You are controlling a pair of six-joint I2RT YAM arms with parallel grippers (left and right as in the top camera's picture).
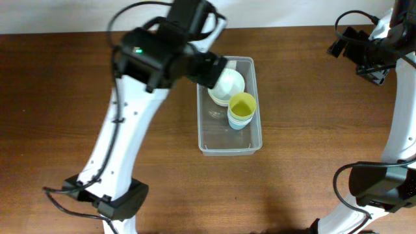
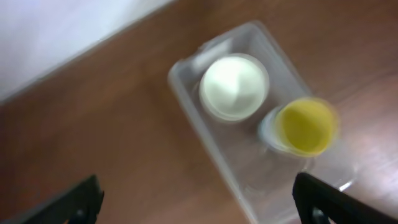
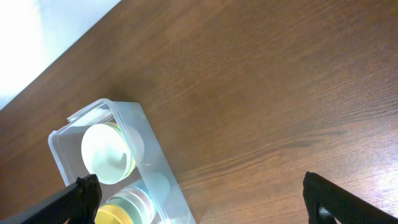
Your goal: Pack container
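The clear plastic container (image 1: 229, 148) sits at the table's middle; it also shows in the left wrist view (image 2: 211, 155) and the right wrist view (image 3: 158, 171). Inside are a stack of pale bowls (image 1: 227, 86) at its far end and a stack of cups topped by a yellow one (image 1: 242, 108). The bowls (image 2: 234, 86) and cups (image 2: 305, 126) are blurred in the left wrist view. My left gripper (image 2: 199, 202) is open and empty, held above the container's far left rim. My right gripper (image 3: 202, 199) is open and empty, held high at the far right.
The brown wooden table (image 1: 312, 117) meets a white wall along its far edge. The arm bases stand at the near left (image 1: 117, 201) and near right (image 1: 377, 185).
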